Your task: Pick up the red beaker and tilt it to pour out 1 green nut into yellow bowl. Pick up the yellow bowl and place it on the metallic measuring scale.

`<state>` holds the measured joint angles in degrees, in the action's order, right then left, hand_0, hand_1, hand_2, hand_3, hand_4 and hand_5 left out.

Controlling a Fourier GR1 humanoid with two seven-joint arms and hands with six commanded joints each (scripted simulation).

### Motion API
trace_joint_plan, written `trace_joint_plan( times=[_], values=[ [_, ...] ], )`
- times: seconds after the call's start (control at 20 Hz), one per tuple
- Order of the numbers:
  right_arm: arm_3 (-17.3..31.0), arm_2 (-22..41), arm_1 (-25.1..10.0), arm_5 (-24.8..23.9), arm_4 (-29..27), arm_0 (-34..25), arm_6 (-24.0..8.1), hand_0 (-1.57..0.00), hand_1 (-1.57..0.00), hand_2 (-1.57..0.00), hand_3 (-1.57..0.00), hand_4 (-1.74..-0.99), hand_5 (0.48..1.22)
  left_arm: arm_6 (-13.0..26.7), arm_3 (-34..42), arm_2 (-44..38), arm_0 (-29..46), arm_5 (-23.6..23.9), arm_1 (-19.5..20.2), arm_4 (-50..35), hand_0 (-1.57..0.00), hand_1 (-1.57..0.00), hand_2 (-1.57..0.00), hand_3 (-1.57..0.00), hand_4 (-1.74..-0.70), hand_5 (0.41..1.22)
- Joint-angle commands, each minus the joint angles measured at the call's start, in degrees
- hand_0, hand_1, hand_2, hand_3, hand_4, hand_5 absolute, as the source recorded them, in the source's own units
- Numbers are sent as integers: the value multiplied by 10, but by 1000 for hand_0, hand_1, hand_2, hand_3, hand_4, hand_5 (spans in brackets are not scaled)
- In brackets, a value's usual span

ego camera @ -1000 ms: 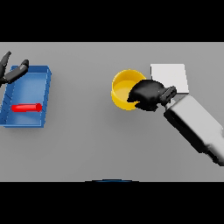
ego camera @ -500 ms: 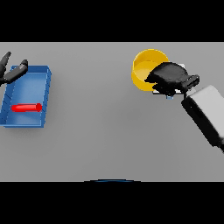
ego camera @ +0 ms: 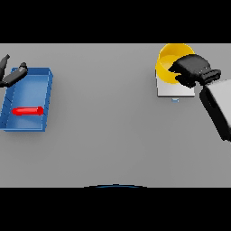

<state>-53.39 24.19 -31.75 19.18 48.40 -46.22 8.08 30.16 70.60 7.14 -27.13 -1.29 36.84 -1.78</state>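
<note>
My right hand (ego camera: pixel 193 70) has its fingers curled over the near rim of the yellow bowl (ego camera: pixel 169 63) at about one o'clock on the table (ego camera: pixel 113 135), the bowl sitting over the far part of the scale (ego camera: pixel 171 90), whose pale plate shows just under it. At nine o'clock the red beaker (ego camera: pixel 27 110) lies on its side in the blue tray (ego camera: pixel 47 97). My left hand (ego camera: pixel 11 76) rests at the tray's far left corner, fingers relaxed and spread, holding nothing.
</note>
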Motion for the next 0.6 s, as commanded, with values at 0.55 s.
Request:
trace_joint_plan(
  times=[0.55],
  values=[
    [119,-22,29,-36,13,-7,35,-1571,-1571,-1380,-1417,-1741,1221,13,-2,8,-9,-4,-2,5,1,1,1,1,-847,796]
  ],
)
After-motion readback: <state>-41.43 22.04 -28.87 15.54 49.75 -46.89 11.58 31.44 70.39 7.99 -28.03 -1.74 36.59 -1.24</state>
